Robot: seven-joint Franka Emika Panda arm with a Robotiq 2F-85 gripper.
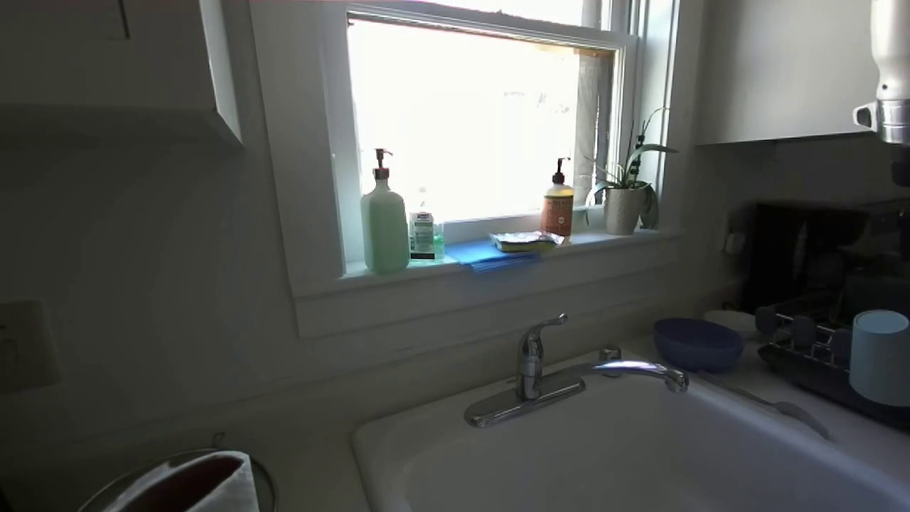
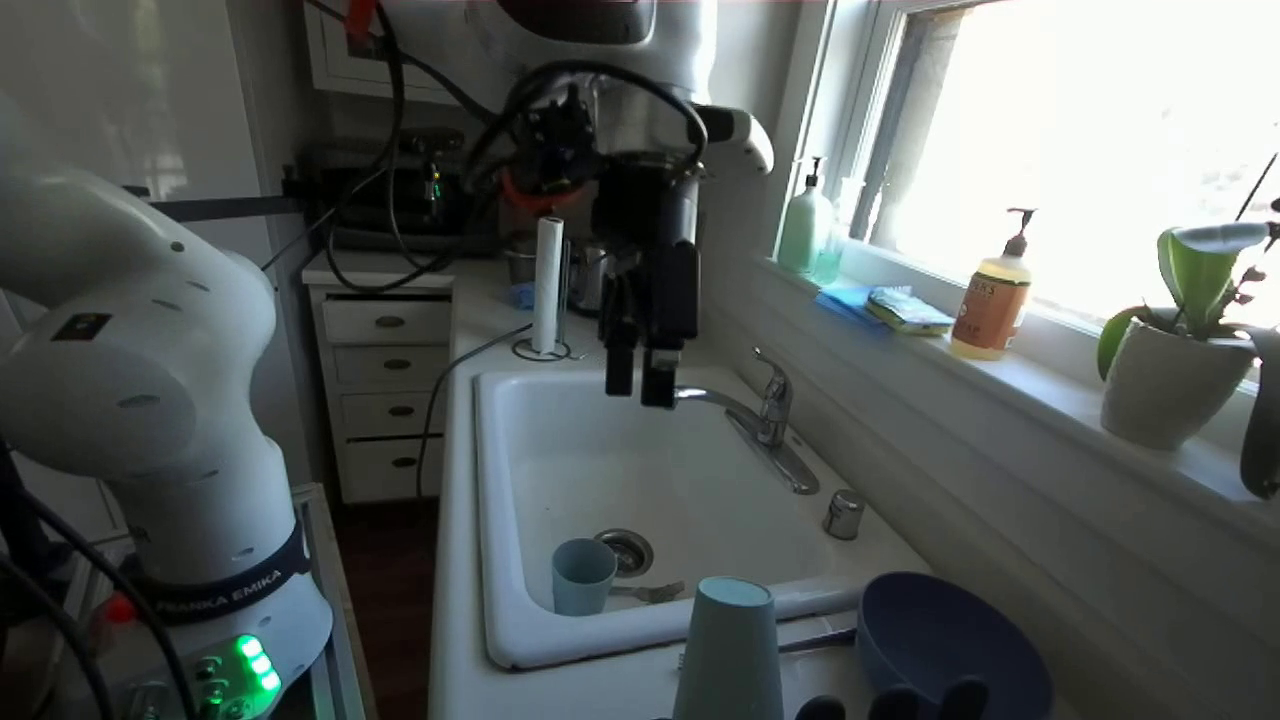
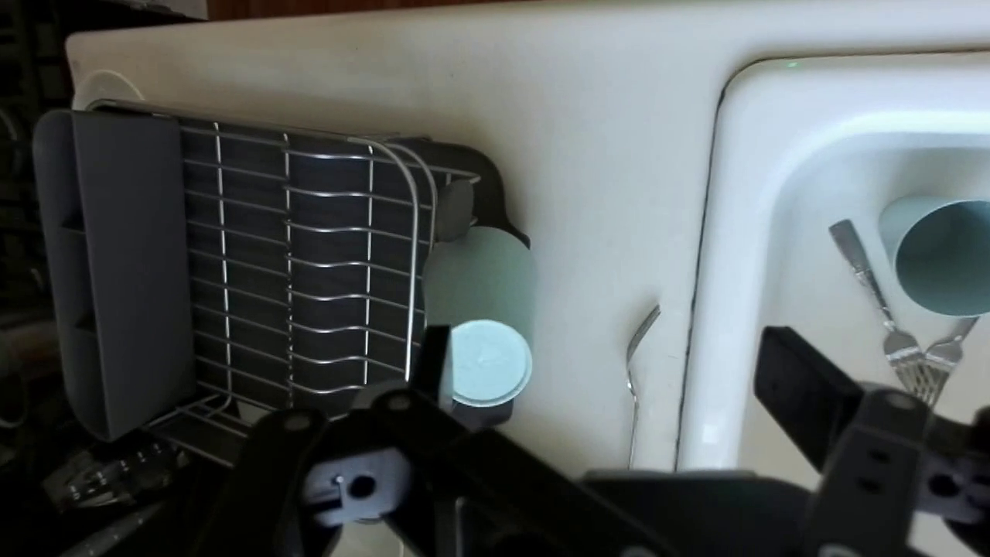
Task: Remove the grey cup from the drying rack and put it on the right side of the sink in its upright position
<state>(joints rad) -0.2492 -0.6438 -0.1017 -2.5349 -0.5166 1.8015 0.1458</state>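
Observation:
The grey cup, pale and bluish, stands upside down at the end of the drying rack, its round base up. It also shows in both exterior views, at the right edge and at the bottom. The dark rack with wire bars is partly visible in an exterior view. The white sink lies beside it; its rim shows in both exterior views. My gripper is open and empty, above the sink and counter. In the wrist view, one finger overlaps the cup's base in the picture.
A similar cup and forks lie in the sink. A fork lies on the counter between rack and sink. A blue bowl stands near the rack. The chrome faucet and sill bottles are on the window side.

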